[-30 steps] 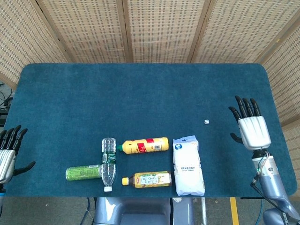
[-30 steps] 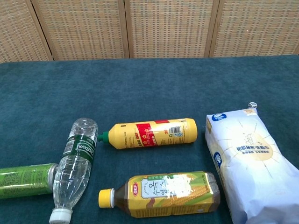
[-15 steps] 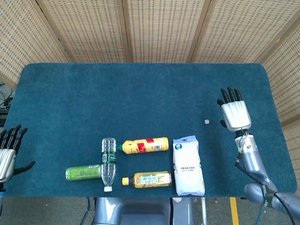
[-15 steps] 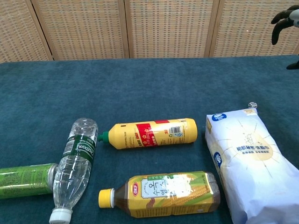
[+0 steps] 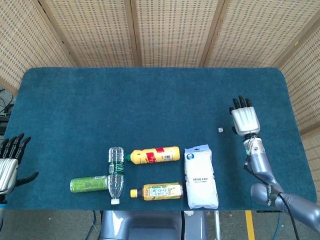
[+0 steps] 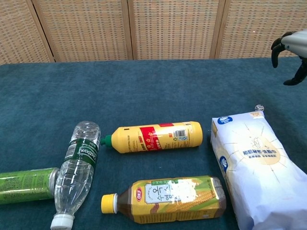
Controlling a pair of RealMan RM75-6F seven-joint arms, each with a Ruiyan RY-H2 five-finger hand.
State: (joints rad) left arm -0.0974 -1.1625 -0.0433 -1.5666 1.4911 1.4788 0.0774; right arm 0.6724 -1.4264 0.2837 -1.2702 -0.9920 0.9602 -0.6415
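Nearest row on the blue surface [image 5: 150, 100]: corn-tea bottle [image 5: 157, 191] lying on its side, cap left; white bag [image 5: 201, 177] just right of it. Left: clear water bottle [image 5: 115, 173] lying cap toward the near edge, green can [image 5: 88, 184] touching its side. Behind: yellow bottle [image 5: 153, 155], green cap left. Further right: small white cube [image 5: 220, 130]. Right robot hand [image 5: 244, 119] beside the cube, released, fingers spread, holding nothing. Left robot hand [image 5: 9, 162] at the left edge, released, empty.
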